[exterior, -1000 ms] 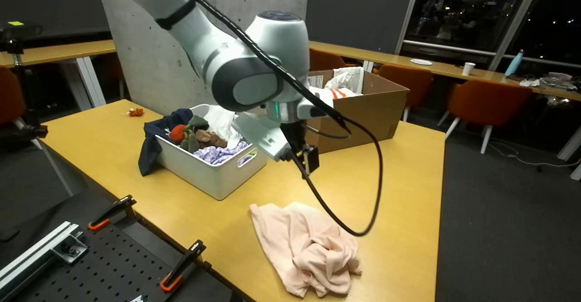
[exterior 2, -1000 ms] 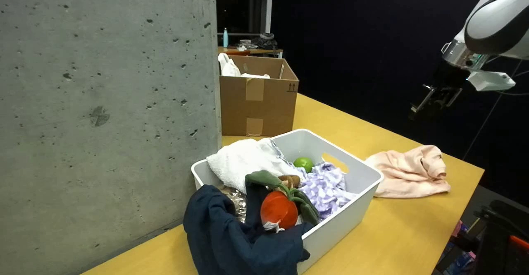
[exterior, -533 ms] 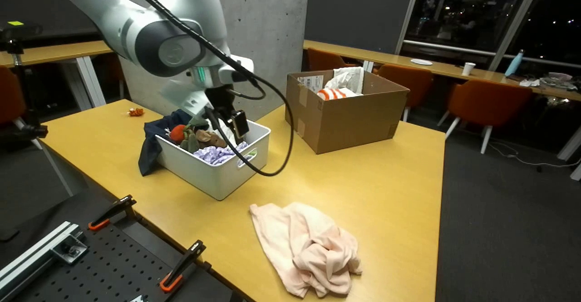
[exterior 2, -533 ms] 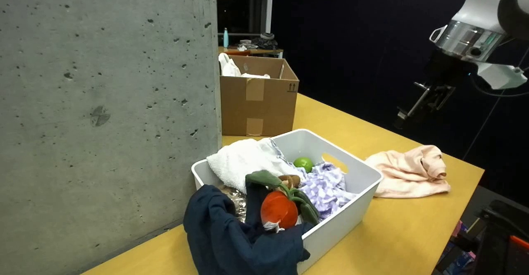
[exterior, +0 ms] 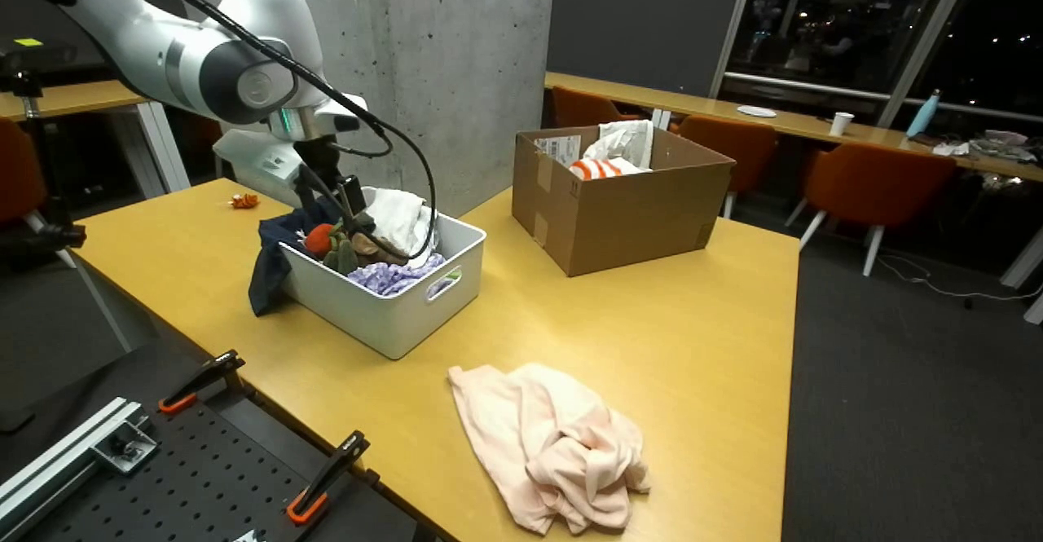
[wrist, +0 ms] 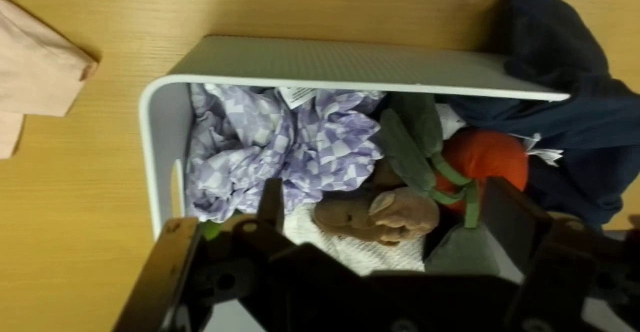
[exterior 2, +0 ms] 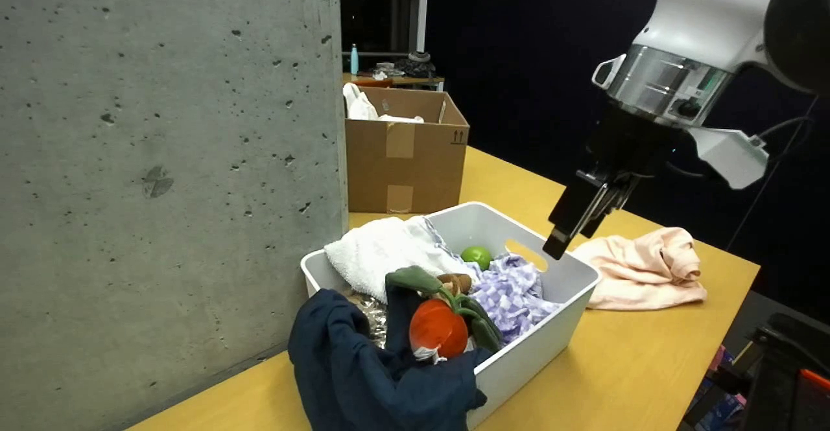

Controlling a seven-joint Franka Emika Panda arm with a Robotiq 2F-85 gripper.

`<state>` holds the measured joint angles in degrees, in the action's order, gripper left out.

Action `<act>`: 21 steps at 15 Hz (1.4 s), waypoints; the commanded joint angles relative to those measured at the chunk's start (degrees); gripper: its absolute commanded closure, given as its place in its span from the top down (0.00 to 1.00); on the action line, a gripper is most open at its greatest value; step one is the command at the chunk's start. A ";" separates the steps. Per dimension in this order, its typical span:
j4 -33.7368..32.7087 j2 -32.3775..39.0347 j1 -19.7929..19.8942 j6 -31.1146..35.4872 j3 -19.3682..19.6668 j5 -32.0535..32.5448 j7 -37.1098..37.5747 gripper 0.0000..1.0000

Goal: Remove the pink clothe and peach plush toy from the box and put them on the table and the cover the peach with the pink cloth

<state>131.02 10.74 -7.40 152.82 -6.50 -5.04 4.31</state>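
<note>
The pink cloth [exterior: 554,444] already lies bunched on the worktop [exterior: 668,346], well apart from the white bin [exterior: 350,310]. The red-orange plush fruit [exterior 2: 438,327], presumably the peach, sits inside the bin near a wall, its green leaves [wrist: 407,152] lying beside a brown plush toy [wrist: 400,212].

The tool [wrist: 386,197] hangs above the bin, jaws spread wide, holding nothing. In the wrist view its gap frames mostly the brown plush toy, while one jaw partly hides the fruit. Unless it shifts first, a straight descent would probably catch the wrong toy or push the fruit deeper.

Navy cloth [exterior 2: 369,379] lies against the fruit and drapes over the rim; a grip including a fold could drag it out too. Pinching leaves alone may let the round body twist free. Later, the cloth's bunched folds could leave the fruit partly bare.
</note>
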 commanded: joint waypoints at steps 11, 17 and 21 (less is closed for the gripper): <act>-23.89 25.28 -8.07 -0.66 -0.28 7.00 1.07 1.00; -30.30 30.97 -9.65 -1.60 0.11 7.41 0.21 0.68; -30.95 31.29 -9.89 -1.63 0.62 7.49 0.44 0.35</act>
<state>101.98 41.43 -16.65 152.64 -6.63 0.95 4.48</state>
